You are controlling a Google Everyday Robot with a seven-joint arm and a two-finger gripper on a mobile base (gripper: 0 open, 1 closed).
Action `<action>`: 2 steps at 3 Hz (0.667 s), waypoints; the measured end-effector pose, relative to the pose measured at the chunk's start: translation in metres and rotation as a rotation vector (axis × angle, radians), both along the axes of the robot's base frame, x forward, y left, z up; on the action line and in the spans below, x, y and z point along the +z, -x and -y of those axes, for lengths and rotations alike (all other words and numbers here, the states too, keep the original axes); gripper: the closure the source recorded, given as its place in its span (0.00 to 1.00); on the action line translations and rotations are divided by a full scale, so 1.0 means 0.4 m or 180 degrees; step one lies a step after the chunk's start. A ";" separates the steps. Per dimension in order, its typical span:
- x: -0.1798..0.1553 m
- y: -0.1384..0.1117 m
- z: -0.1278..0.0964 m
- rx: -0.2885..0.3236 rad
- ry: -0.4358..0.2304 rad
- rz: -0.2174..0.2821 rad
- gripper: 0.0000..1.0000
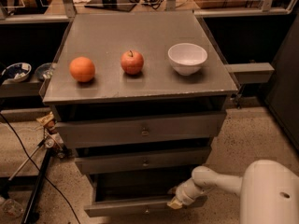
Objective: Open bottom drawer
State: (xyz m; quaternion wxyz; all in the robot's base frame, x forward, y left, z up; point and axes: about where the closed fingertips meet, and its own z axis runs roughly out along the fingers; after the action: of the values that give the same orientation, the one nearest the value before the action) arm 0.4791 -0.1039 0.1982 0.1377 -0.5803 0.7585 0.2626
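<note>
The grey cabinet has three drawers. The bottom drawer (126, 206) stands pulled out toward the camera, its dark inside showing behind the slim grey front, with a small knob at the front's middle. My gripper (176, 200), on a white arm coming in from the lower right, rests against the right part of the drawer's front edge. The middle drawer (140, 161) and the top drawer (140, 130) sit further back.
On the cabinet top lie an orange (82, 69), a red apple (132, 62) and a white bowl (187, 58). Black cables (28, 162) and a stand leg run over the speckled floor at the left. A dark shelf with bowls (16, 71) is at far left.
</note>
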 end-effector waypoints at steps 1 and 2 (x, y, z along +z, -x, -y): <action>0.000 0.000 0.000 0.0000 0.0000 0.0000 1.00; 0.000 0.000 0.000 0.0000 0.0000 0.0000 0.83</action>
State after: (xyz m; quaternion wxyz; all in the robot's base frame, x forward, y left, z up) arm 0.4791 -0.1038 0.1982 0.1377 -0.5804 0.7585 0.2627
